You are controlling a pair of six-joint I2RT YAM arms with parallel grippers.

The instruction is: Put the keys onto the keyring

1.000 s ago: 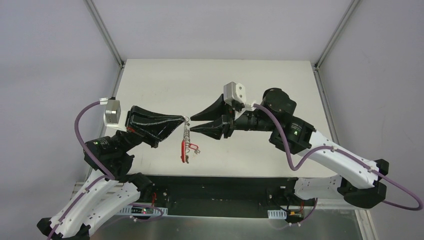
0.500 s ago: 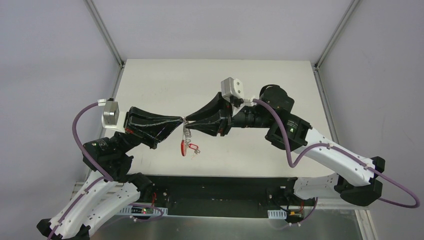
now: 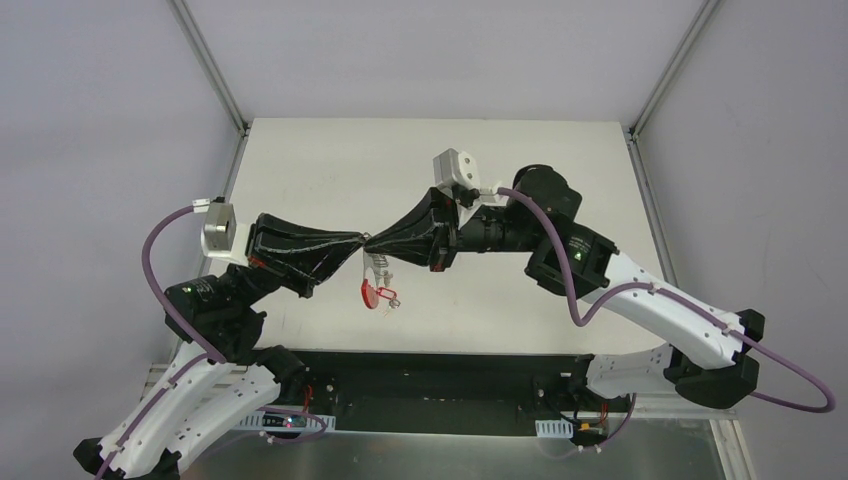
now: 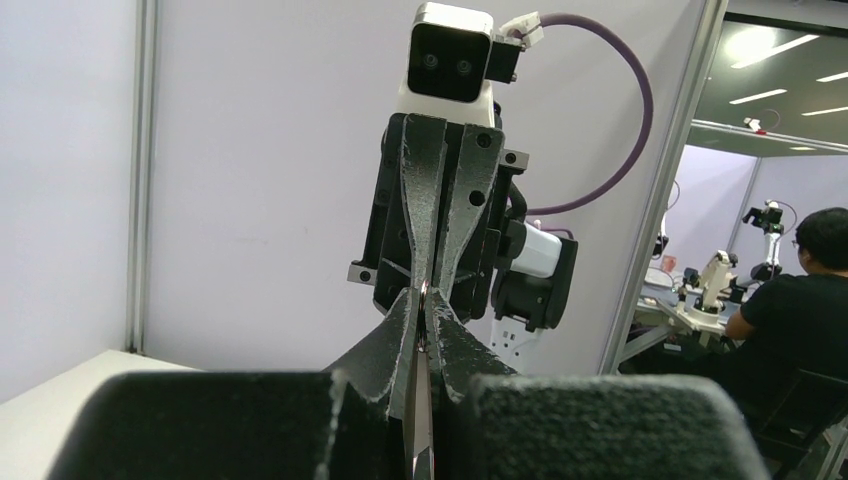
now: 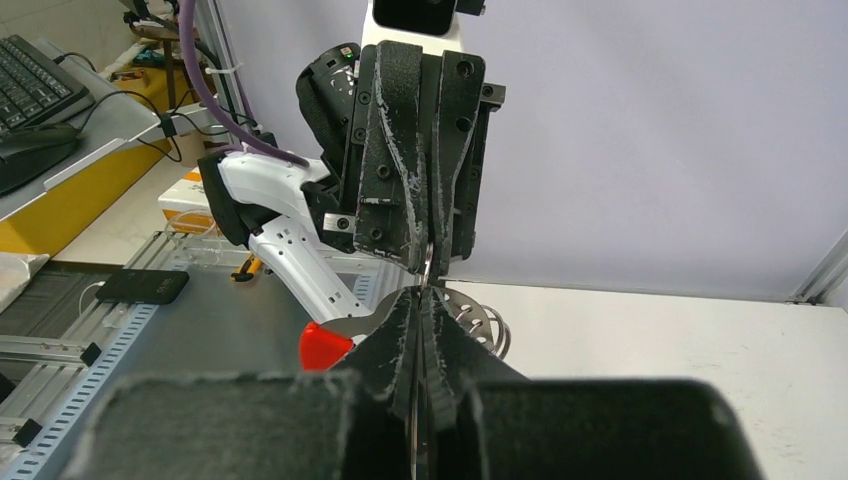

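1. Since a second ago, the right gripper (image 3: 377, 243) has come in from a partial gape and pinched shut. Its tips now meet those of the left gripper (image 3: 356, 241) nose to nose.
2. Nearest the near edge of the table (image 3: 300, 160), about midway between its left and right edges, a red loop (image 3: 371, 294) hangs lowest in the bunch.
3. Just beyond it the keys (image 3: 376, 268) dangle in a loose silvery cluster under the meeting tips.
4. Above them we see the keyring (image 4: 423, 322) edge-on as a thin metal line. The left gripper is clamped tight on it, and the right appears to nip the same ring from the opposite side.
5. We judge the keys light, stiff and slick, and the bunch free to swing at any jolt. The ring looks springy, so its coil would need prying. We would take a key by its flat head, and grip the ring across its rim, away from the split.
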